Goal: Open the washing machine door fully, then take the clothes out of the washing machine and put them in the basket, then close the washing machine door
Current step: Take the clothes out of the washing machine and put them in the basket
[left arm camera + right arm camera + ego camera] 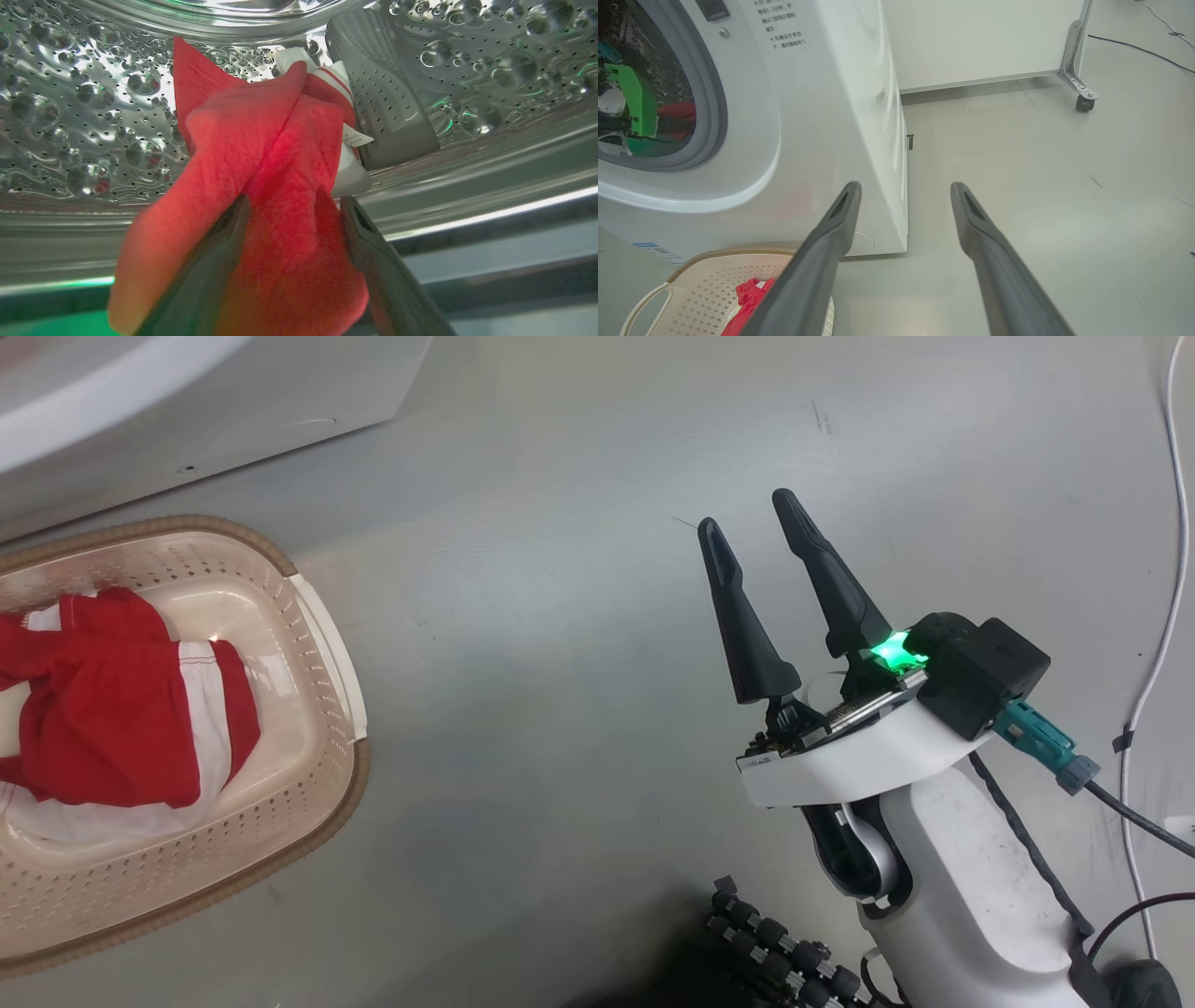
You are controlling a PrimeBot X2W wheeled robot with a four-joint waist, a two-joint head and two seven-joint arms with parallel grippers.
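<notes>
Head view: right claw (745, 509) spread wide and holding nothing, parked over bare floor well right of the basket (347, 775). One red-and-white basket garment (112, 719) already in, crumpled, cut by the left edge, so no clear axis. Corner of the washing machine (280, 392) at top left.

Left wrist view: left claw (295, 199) inside the steel drum (70, 116), fully spread, straddling the drum garment (261, 140). Fabric between and over the fingers, not pinched. Long axis up the view, from claw toward the drum's back. Narrow end pointing away, beside the grey paddle (383, 93).

Right wrist view: drum mouth (707, 93) uncovered, red visible inside, basket just beside the machine's front base.

Step in hand, by judgement: unloading, second piece. Next: clamp on the bunched fabric, draw back along that axis clear of the gasket, drop into basket. Door closing last.
</notes>
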